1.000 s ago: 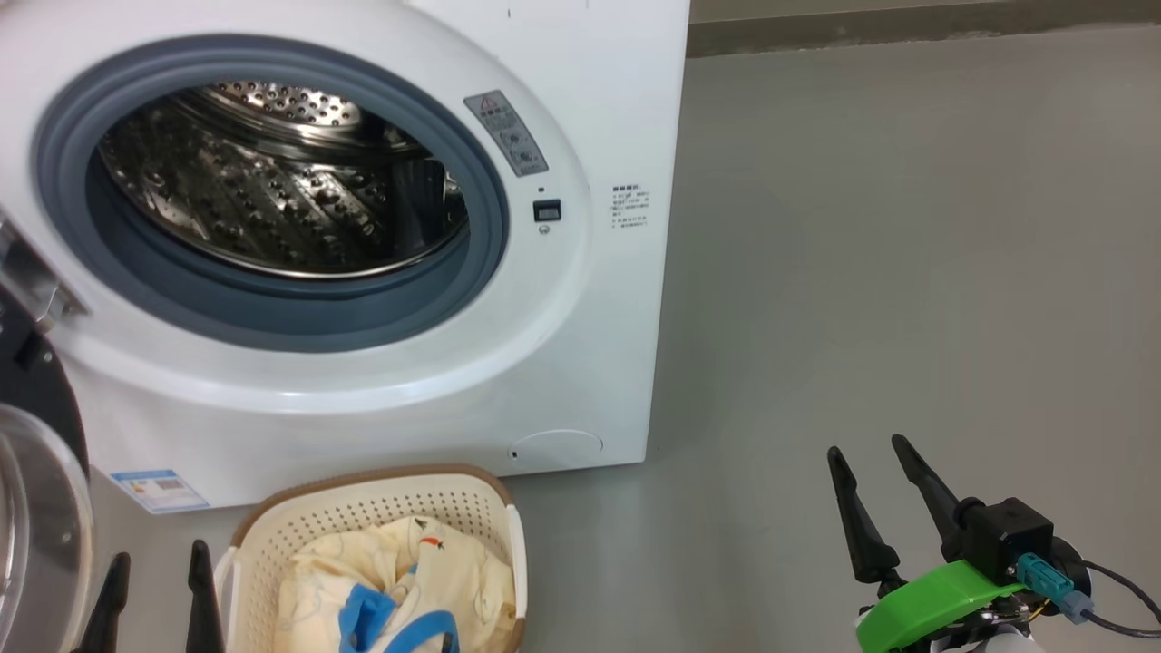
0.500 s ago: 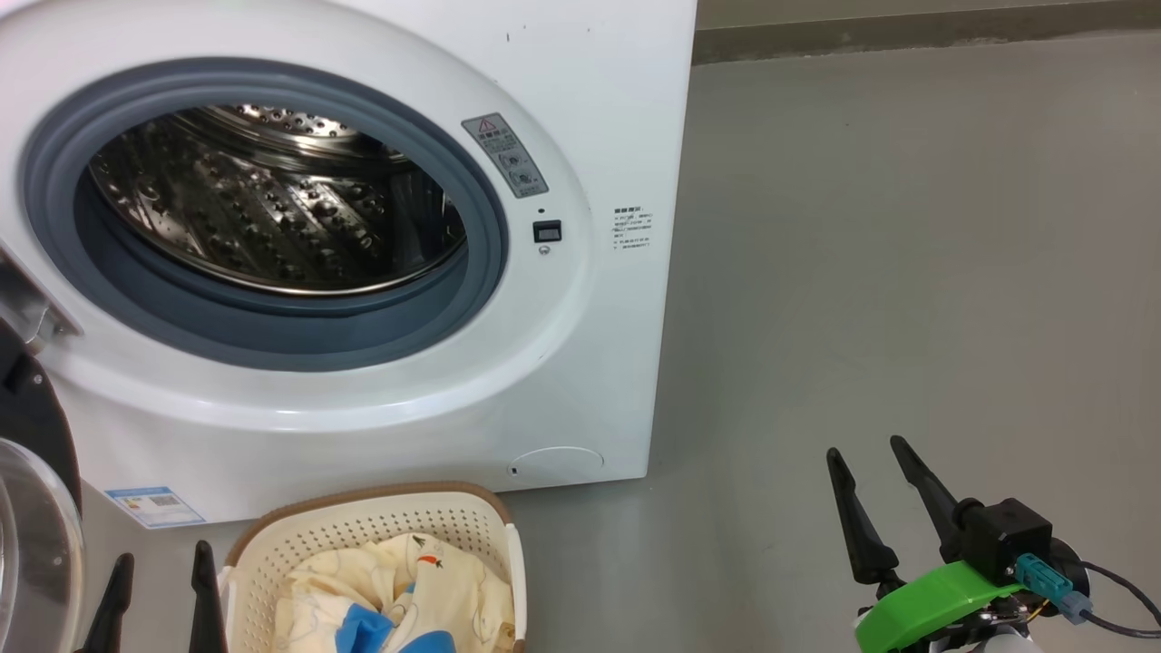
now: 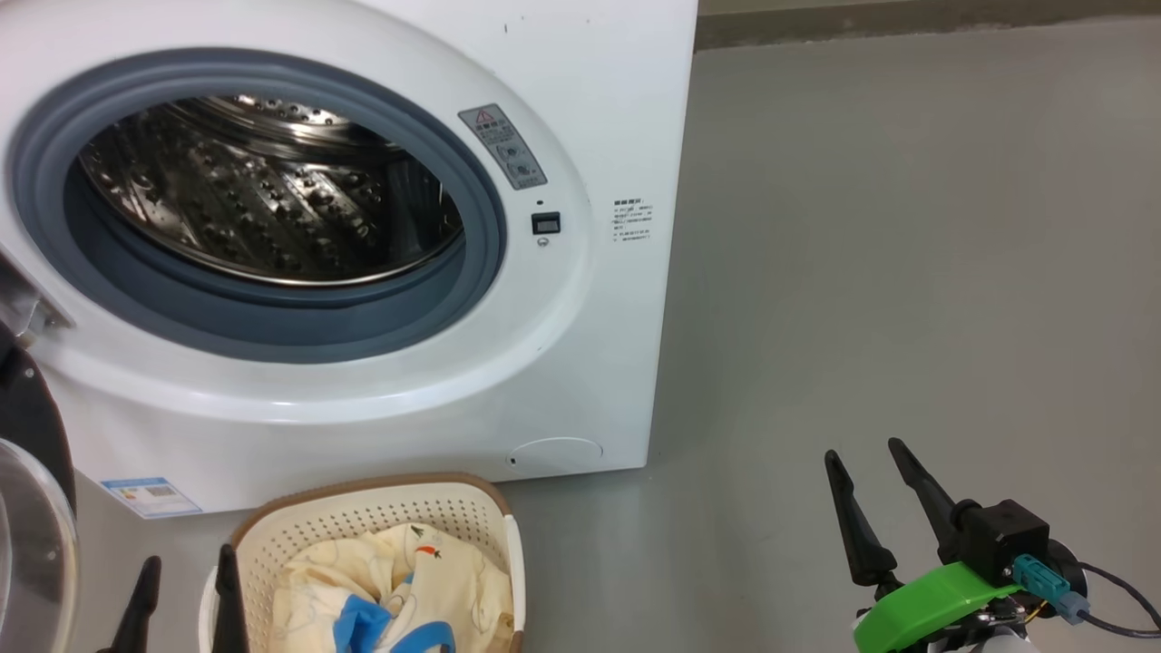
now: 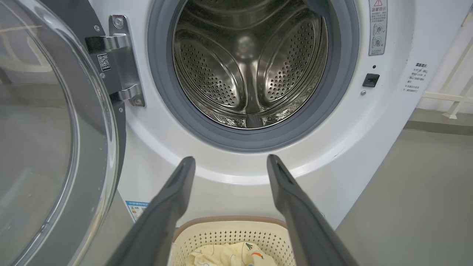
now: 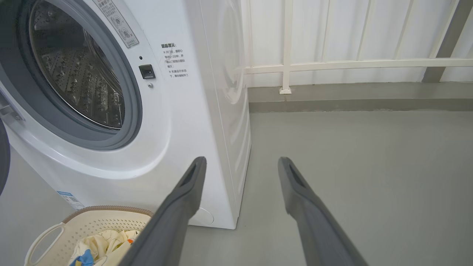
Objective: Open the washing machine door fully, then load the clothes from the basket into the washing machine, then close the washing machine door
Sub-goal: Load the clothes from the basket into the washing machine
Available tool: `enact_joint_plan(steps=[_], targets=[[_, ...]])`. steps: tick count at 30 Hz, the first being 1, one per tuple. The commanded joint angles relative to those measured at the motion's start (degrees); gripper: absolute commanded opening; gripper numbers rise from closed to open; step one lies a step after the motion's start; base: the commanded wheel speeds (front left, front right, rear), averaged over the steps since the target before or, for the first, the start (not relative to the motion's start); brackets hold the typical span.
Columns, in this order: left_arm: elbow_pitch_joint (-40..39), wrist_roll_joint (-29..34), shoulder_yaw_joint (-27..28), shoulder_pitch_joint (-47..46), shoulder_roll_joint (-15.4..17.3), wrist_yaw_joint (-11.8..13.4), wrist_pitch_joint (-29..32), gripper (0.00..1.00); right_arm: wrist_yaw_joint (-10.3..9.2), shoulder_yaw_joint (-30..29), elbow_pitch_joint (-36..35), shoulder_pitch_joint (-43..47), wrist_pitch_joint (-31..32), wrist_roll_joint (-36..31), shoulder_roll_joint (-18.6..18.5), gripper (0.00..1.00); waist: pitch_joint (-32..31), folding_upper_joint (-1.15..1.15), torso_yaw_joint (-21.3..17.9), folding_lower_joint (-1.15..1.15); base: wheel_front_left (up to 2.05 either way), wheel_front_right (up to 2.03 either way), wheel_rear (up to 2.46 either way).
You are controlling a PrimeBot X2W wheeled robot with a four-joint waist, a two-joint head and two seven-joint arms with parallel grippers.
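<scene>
Here, one basket (image 3: 363, 519) of clothes (image 3: 417, 567) sits before one washing machine (image 3: 562, 363).

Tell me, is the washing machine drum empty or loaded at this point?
Empty: the drum shows only bare perforated steel in the left wrist view, and the clothes lie in the basket.

My right gripper (image 3: 862, 449) and left gripper (image 3: 187, 555): long, dark, tapering fingers (image 4: 295, 207).
Behind the right one sit a bright green bracket (image 3: 916, 603), a black boxy block (image 3: 1007, 535), a teal plug (image 3: 1039, 576) and a thin black cable (image 3: 1120, 589).
</scene>
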Motion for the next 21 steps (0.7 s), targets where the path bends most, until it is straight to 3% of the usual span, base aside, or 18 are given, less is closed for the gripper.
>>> enact_joint_plan(steps=[1,21], targets=[[-0.6,-0.7,1.0,-1.8,1.1,-0.2,-0.3,1.0,0.17,1.5,-1.3,-1.6,-0.4,0.6,0.1,1.0,1.0,0.0,-0.1,0.0,0.0,0.0,0.0],[6.5,-8.0,-6.9,-8.6,5.5,-0.2,-0.3,1.0,0.17,2.1,-2.9,-5.1,-0.4,1.4,0.1,1.0,12.9,0.0,-1.7,0.0,0.0,0.0,0.0]])
